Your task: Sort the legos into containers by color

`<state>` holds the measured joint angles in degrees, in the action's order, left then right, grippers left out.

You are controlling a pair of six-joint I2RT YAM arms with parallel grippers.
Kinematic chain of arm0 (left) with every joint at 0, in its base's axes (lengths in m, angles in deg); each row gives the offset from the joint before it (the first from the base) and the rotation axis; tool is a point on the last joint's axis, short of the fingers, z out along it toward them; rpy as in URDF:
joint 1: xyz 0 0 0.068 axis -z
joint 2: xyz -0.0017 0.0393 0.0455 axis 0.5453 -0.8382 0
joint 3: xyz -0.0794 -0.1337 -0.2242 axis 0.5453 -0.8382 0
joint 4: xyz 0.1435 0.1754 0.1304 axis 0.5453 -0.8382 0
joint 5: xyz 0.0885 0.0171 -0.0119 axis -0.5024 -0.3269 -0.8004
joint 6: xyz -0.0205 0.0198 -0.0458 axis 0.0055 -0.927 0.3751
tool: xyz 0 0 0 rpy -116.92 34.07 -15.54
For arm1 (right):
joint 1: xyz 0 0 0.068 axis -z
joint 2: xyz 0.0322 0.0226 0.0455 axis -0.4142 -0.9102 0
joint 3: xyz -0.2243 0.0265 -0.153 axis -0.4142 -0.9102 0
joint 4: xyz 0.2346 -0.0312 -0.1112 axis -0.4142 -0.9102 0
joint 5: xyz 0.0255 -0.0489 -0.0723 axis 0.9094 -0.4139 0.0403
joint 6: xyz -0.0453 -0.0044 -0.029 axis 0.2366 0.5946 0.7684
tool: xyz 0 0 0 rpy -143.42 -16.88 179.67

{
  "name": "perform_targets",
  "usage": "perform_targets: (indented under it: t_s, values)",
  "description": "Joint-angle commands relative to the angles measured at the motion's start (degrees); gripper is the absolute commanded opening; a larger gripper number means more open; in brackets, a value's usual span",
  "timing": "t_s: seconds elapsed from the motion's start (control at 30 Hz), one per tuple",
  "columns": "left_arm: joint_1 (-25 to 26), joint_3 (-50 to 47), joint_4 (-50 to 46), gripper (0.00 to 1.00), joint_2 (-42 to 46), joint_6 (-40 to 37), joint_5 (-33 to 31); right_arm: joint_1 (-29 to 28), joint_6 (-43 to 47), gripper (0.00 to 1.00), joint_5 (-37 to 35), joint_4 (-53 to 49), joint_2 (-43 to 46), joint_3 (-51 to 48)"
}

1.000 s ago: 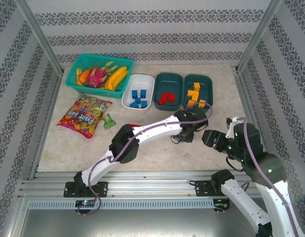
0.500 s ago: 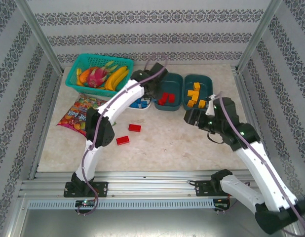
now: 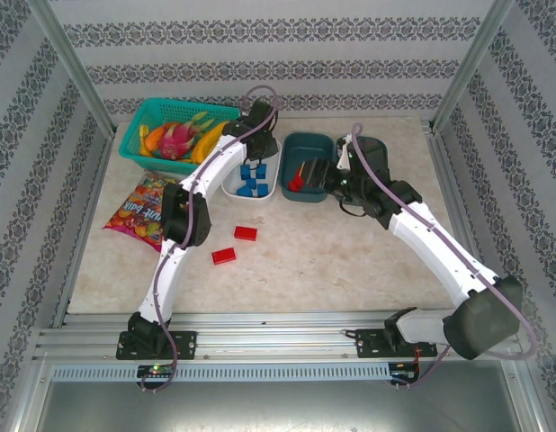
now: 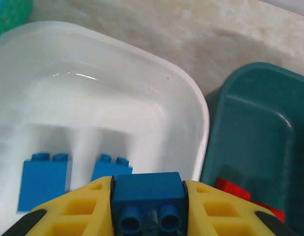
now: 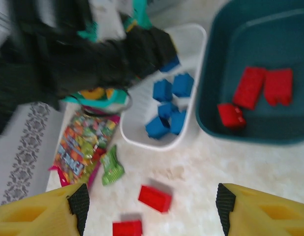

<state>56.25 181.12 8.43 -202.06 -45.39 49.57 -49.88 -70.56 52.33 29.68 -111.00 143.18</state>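
My left gripper is shut on a blue lego and hangs over the far end of the white container; from above it sits over the same container. Several blue legos lie inside. My right gripper stands open with nothing between its fingers, above the near rim of the middle teal container, which holds red legos. Two red legos lie on the table. The right arm hides most of the third container.
A turquoise basket of fruit stands at the back left. A colourful snack bag lies left of the loose red legos, with a small green wrapper beside it. Metal posts and patterned walls ring the table.
The left arm has swung from the table's middle up to the white container, carrying the blue lego. The right arm has stretched from the near right to over the teal containers.
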Motion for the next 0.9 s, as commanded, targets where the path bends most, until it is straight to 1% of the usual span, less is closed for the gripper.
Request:
perform_targets:
  t_s: [0.0,0.1,0.17,0.33,0.53,0.6,0.73,0.8,0.87]
  values:
    - [-2.18,2.45,4.40,0.30,-2.31,2.15,2.45,-1.11,1.51,0.72,-2.34,8.65,-1.83,2.73]
    - [-3.05,2.51,7.35,0.32,-4.07,3.15,4.98,-1.24,1.37,0.72,-1.66,8.46,-3.99,5.11]
    - [-3.71,2.59,9.46,0.34,-5.42,4.46,7.92,-1.56,1.50,0.72,-1.26,8.00,-4.78,5.88]
    - [-4.03,4.52,8.57,0.39,-7.32,5.06,11.50,-2.00,1.04,0.72,-0.64,7.39,-4.80,4.81]
    - [-4.02,4.57,6.22,0.53,-5.78,4.71,12.15,-2.60,1.44,0.72,-0.30,5.97,-4.12,3.61]
    - [-3.91,4.53,5.82,0.57,-4.32,4.79,12.02,-3.01,3.11,0.72,-1.03,3.80,-3.84,4.17]
    - [-3.44,4.11,3.96,0.59,0.88,4.83,11.43,-4.29,7.06,0.72,-3.36,-0.24,-2.36,4.01]
    - [-3.12,2.18,1.89,0.62,5.92,4.44,9.92,-5.70,9.90,0.72,-5.19,-3.44,-2.04,4.05]
    - [-3.33,-2.39,-0.73,0.65,11.85,5.22,8.49,-8.07,13.64,0.72,-7.15,-5.98,-2.06,3.64]
